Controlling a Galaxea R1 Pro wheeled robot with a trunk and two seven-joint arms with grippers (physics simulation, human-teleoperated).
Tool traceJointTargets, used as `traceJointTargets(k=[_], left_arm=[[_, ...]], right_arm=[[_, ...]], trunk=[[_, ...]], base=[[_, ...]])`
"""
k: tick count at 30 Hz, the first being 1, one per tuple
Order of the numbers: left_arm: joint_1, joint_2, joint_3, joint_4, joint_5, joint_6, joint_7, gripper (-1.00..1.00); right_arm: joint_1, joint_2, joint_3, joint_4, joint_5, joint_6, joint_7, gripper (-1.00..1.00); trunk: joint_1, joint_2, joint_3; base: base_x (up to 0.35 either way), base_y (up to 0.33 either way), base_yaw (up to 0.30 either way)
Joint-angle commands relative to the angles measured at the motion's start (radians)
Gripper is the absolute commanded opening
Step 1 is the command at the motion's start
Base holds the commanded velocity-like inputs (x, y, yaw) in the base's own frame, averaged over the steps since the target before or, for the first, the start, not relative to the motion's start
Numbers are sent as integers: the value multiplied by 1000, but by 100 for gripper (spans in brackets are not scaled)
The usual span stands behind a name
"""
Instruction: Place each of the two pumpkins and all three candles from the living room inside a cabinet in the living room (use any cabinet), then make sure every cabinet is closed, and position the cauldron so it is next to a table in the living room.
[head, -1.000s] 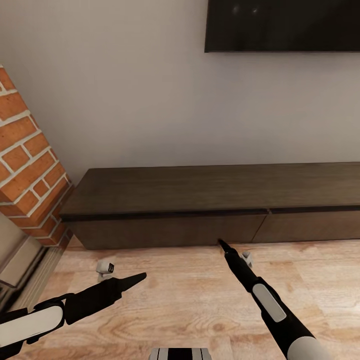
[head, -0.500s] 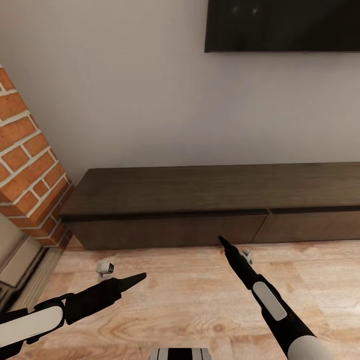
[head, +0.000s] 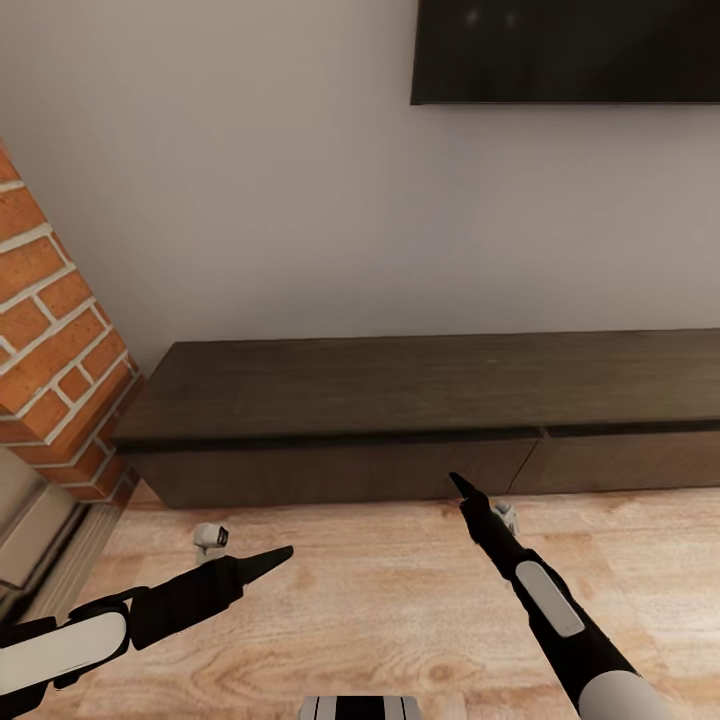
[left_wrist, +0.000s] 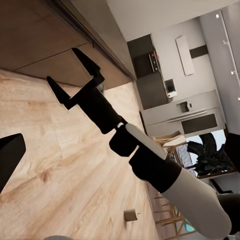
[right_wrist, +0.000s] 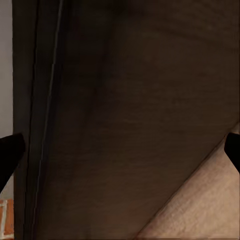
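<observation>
cabinet (head: 400, 415): mid-frame, low on wall, drawers flush | right end effector (head: 462, 488): fingers apart, at drawer front | left end effector (head: 272, 556): lower left over floor, opening can't tell

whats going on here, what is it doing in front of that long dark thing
A two-armed robot faces a long, low, dark brown wooden cabinet set against the wall, under a black wall-mounted screen. Its drawer fronts look shut. The right pincer reaches close to the left drawer front with its jaws spread and nothing between them. The left pincer hangs lower over the light wooden floor, also empty. A red brick column stands at the cabinet's left end.
</observation>
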Motion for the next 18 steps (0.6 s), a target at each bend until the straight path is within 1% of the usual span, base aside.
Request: traceJointTargets(k=[1,2,3,4,5,9,14,18], left_arm=[[-3,0,-8,-1,7,-8,-3,100],[-3,-1,-9,-1,7,-8,-3,100],[-3,-3,-11,-1,7,-8,-3,100],[-3,-4,-12,-1,7,-8,-3,100],[-3,-4,-12,-1,7,-8,-3,100],[-3,-5,-13,-1,7,-8,-4,100],[-3,-5,-16,-2,6,-10,-7,100],[-3,-5,-24,-2,5,-10,-10,100]], right_arm=[[0,-1,-2,0,-34,35,2,100],[0,-2,-3,0,-47,52,2,100],[0,-2,-6,0,-83,98,2,100],[0,-2,-7,1,-108,124,3,100],[0,-2,-8,1,-117,134,3,100],[0,-2,-9,2,-129,148,3,100],[0,-2,-10,2,-133,153,3,100],[0,-2,-9,1,-132,153,6,100]], trunk=[[0,0,-1],[0,0,-1],[0,0,-1],[0,0,-1],[0,0,-1],[0,0,-1],[0,0,-1],[0,0,-1]], base=[[88,0,0],[70,0,0],[36,0,0],[18,0,0],[12,0,0],[24,0,0],[165,0,0],[49,0,0]])
